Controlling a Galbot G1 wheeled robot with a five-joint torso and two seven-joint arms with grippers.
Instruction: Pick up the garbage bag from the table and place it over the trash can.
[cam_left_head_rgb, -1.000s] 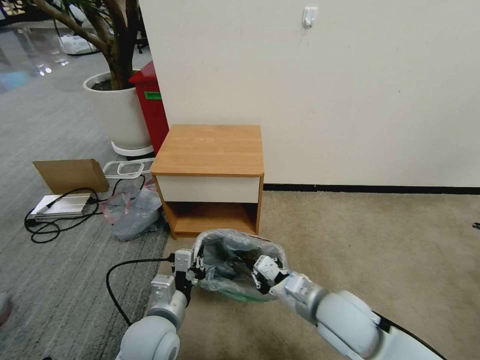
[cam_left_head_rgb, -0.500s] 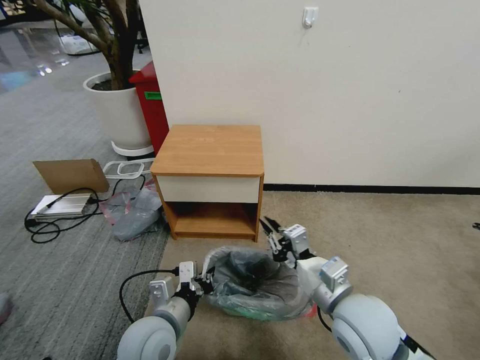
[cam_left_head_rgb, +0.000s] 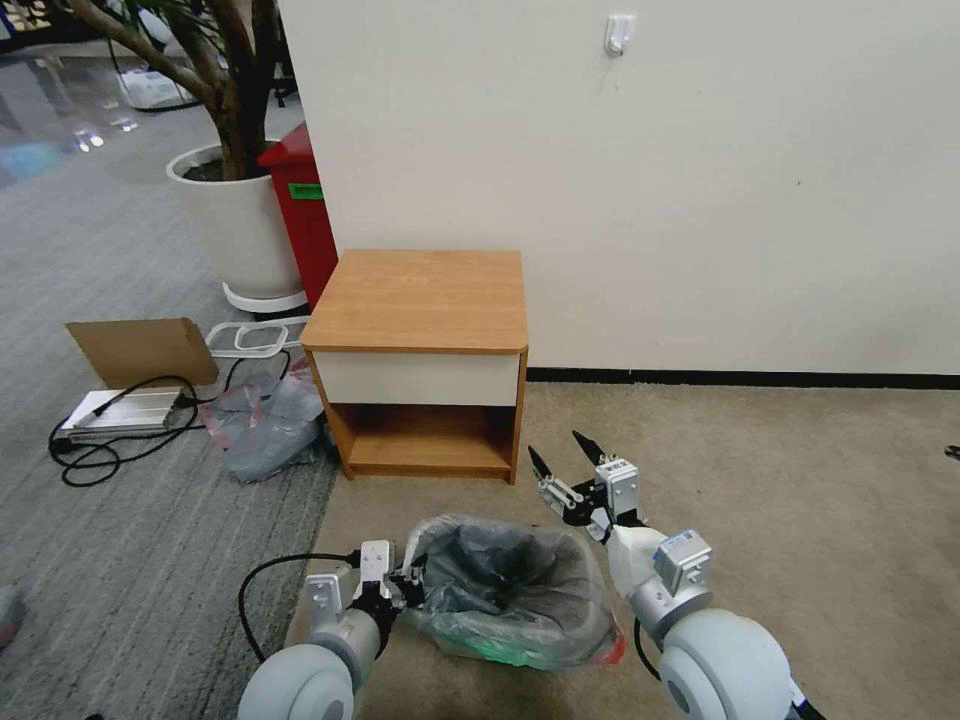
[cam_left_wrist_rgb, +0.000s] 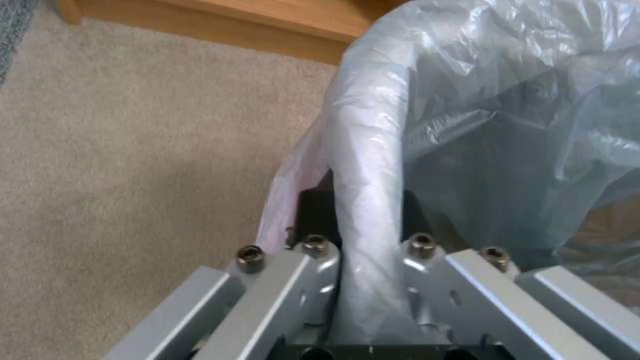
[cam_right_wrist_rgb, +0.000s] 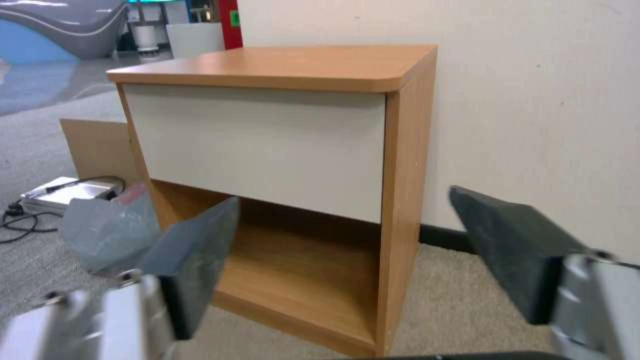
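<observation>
The garbage bag (cam_left_head_rgb: 510, 590), grey and translucent with a pink-red edge low on its right side, is draped over the trash can on the carpet in front of the table (cam_left_head_rgb: 420, 300). The can's pale rolled rim (cam_left_wrist_rgb: 367, 165) shows through the plastic. My left gripper (cam_left_head_rgb: 408, 580) is shut on the bag-covered rim at the can's left side, one black finger (cam_left_wrist_rgb: 313, 210) on each face of it. My right gripper (cam_left_head_rgb: 565, 455) hangs open and empty behind the can's right corner, pointing at the table (cam_right_wrist_rgb: 280, 65), its dark pads (cam_right_wrist_rgb: 193, 260) wide apart.
A grey-and-pink plastic heap (cam_left_head_rgb: 265, 420) lies left of the table beside black cables (cam_left_head_rgb: 110, 440) and a cardboard sheet (cam_left_head_rgb: 140, 350). A red bin (cam_left_head_rgb: 305, 215) and a white planter (cam_left_head_rgb: 235, 225) stand behind. Bare beige carpet (cam_left_head_rgb: 780, 480) stretches to the right.
My right gripper has let go of the bag, come out of the can's mouth and opened behind its right corner. The bagged can has settled lower and nearer to me, with the left gripper.
</observation>
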